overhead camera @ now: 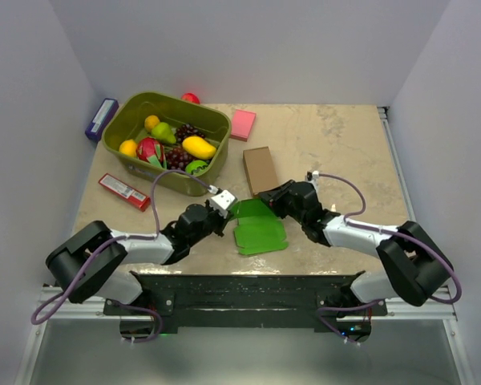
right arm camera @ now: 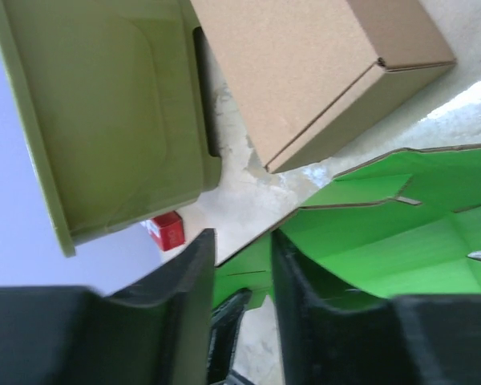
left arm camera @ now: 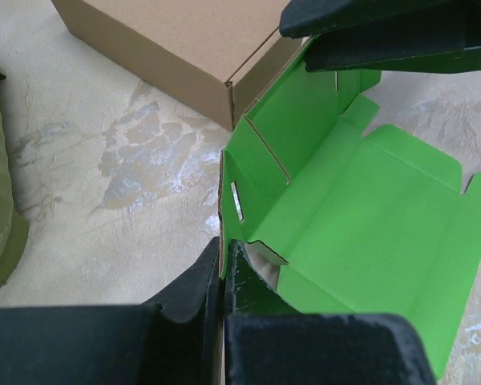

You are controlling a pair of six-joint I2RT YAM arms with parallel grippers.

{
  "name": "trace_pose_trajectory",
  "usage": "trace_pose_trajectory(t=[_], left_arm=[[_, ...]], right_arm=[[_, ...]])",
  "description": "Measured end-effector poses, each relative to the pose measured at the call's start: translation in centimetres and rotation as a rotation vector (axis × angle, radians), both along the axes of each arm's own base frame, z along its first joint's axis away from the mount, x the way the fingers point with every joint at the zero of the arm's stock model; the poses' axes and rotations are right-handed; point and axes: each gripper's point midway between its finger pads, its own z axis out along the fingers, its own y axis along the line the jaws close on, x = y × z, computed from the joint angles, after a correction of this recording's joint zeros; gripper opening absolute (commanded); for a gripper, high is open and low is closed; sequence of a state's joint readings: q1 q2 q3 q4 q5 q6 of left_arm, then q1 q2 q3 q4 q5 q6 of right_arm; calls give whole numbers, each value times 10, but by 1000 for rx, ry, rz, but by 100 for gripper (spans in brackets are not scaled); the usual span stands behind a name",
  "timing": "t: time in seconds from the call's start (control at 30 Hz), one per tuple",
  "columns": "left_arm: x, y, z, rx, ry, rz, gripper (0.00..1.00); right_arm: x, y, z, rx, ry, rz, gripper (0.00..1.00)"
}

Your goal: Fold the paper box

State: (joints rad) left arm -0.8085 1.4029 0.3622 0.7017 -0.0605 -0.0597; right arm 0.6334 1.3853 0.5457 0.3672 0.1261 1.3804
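Observation:
The paper box is a bright green die-cut blank, partly raised, lying on the table between the two arms. My left gripper is at its left edge. In the left wrist view that gripper is shut on the upright side wall of the paper box. My right gripper reaches in from the right. In the right wrist view it is open, its jaws standing apart on either side of a raised flap of the paper box, with a gap showing.
A brown cardboard box lies just behind the green card. An olive bin full of toy fruit stands at the back left, with a pink pad beside it. A red bar and a purple item lie at the left.

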Motion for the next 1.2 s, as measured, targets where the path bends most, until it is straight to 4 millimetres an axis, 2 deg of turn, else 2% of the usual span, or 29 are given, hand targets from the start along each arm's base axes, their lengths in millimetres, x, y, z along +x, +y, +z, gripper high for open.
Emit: trace_pose_trajectory(t=[0.07,0.1,0.2,0.43,0.57,0.63,0.67,0.77,0.87,1.0,1.2], left_arm=[[1,-1,-2,0,5,2,0],[1,-2,-4,-1,9,3,0],[2,-3,-7,-3,25,7,0],[3,-8,-15,-17,72,23,0],[5,-12,-19,-23,105,30,21],[2,-13,-22,-20,124,23,28],[-1,-13,-24,-16,137,17,38],[-7,-12,-29,-1,164,6,49],[-11,-13,-20,-16,168,-12,58],[-17,-14,2,-65,146,-36,65],[-33,1,16,-127,143,-38,64]], right_arm=[[0,1,-1,6,-2,3,19],[-1,1,-3,9,1,4,11],[1,2,-8,21,4,-3,1],[2,3,-17,64,-21,-15,0],[2,-1,-19,67,-36,-27,0],[1,-2,-19,68,-41,-25,0],[1,-2,-20,66,-44,-22,0],[-1,-2,-20,58,-48,-14,0],[-4,-4,-15,57,-64,-11,0],[-4,-6,-4,59,-97,-9,0],[-7,-8,1,47,-110,-2,0]])
